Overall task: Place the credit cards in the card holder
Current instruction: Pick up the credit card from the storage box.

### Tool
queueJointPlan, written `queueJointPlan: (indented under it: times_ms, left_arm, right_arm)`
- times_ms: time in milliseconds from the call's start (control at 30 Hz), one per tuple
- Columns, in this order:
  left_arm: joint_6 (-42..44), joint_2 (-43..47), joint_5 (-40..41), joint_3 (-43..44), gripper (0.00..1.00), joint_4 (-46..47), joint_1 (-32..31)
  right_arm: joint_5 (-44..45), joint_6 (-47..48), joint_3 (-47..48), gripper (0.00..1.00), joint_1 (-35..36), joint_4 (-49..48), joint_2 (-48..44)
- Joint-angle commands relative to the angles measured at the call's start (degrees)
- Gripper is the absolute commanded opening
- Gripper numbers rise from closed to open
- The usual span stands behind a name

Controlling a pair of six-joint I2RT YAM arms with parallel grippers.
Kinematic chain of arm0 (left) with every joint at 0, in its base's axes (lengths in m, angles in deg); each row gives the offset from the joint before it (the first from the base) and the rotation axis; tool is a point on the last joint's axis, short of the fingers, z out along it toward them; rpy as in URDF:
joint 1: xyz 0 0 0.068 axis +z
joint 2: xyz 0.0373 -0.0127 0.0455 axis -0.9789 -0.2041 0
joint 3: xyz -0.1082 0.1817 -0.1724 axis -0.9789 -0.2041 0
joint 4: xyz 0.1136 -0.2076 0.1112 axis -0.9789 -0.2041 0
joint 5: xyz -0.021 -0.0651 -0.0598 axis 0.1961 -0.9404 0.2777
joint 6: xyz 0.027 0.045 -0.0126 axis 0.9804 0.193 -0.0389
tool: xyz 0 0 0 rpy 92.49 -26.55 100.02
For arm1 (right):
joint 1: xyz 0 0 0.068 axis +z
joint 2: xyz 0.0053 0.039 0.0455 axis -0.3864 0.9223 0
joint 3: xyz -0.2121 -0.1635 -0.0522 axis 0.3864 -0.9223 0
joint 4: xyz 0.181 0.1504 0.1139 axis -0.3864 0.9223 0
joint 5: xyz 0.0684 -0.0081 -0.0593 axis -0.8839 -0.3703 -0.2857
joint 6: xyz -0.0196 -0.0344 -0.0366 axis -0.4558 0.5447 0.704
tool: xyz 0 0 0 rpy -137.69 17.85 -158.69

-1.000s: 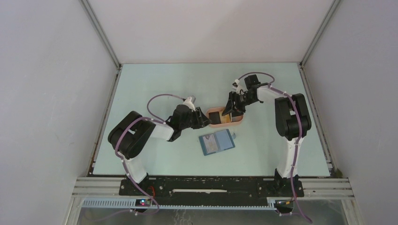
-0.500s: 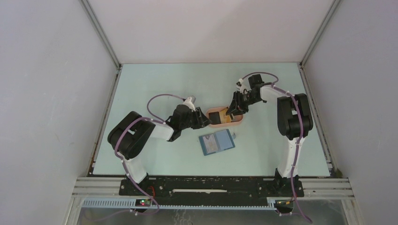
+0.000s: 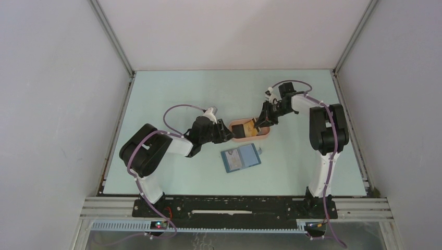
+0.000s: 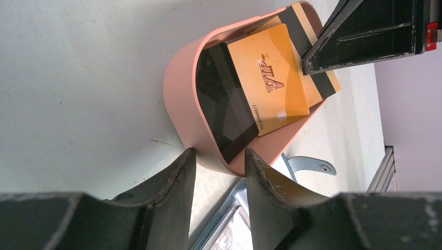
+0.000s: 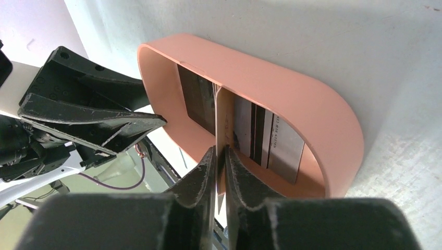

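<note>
Several credit cards lie in a salmon-pink oval tray (image 3: 265,137): a black one (image 4: 226,104), a gold one marked VIP (image 4: 273,78) and a striped one (image 5: 271,140) under it. My right gripper (image 5: 220,151) is shut on the striped card (image 5: 222,117), which shows edge-on between its fingers, over the tray's right half (image 3: 256,124). My left gripper (image 4: 219,152) is open, its two fingertips against the outside of the tray's left end wall (image 4: 180,88). The card holder (image 3: 240,158), a blue wallet, lies open in front of the tray, untouched.
The wallet's snap tab (image 4: 310,165) sticks out just past the tray's near side. Both arms reach in over the middle of the pale green table (image 3: 172,88). White walls close the table in at the back and both sides.
The right gripper's jaws have closed onto the striped card, and its wrist has drawn a little to the right. The left arm, tray and wallet have not moved.
</note>
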Motion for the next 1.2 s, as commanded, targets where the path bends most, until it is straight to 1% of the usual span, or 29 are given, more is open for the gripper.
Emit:
queueJointPlan:
  times_ms: [0,133,367,533,633,767,867,967,1033,1167]
  left_arm:
    - [0.2,2.8,-0.4,0.8,0.44,-0.1,-0.5]
    - [0.3,3.6,-0.1,0.7,0.44,-0.4,-0.5]
    - [1.4,6.0,0.6,0.8,0.45,-2.8,-0.3]
    - [2.0,8.5,1.0,-0.4,0.47,-3.7,0.1]
    - [2.3,10.9,1.0,-1.8,0.5,-3.9,0.5]
    - [3.3,15.9,0.9,-4.2,0.61,-3.9,0.6]
    - [3.6,21.0,1.0,-6.4,0.68,-3.9,0.6]
    - [3.1,26.2,0.5,-9.4,0.72,-3.5,0.5]
    - [1.8,29.7,-0.8,-11.9,0.73,-1.4,0.4]
    - [-2.8,34.9,-3.8,-16.4,0.74,6.1,-0.9]
  right_arm:
    - [-0.7,0.5,1.6,0.14,-0.4,1.0,-3.1]
    - [1.6,1.4,1.6,0.07,-0.4,1.5,-4.4]
    - [4.1,3.3,1.3,0.05,-0.5,2.5,-6.0]
    - [8.6,7.8,1.6,0.0,-0.3,4.5,-8.5]
    - [9.0,11.2,1.0,0.0,-0.3,5.3,-11.3]
    - [9.1,14.7,-0.4,0.0,-0.3,5.6,-15.8]
    - [7.1,16.7,-1.9,0.0,-0.3,5.9,-19.0]
    - [2.9,18.3,-4.0,0.0,-0.3,5.1,-22.5]
    - [-0.4,19.2,-5.5,0.0,-0.2,4.3,-25.1]
    - [-9.2,19.4,-9.1,0.0,0.1,1.4,-30.6]
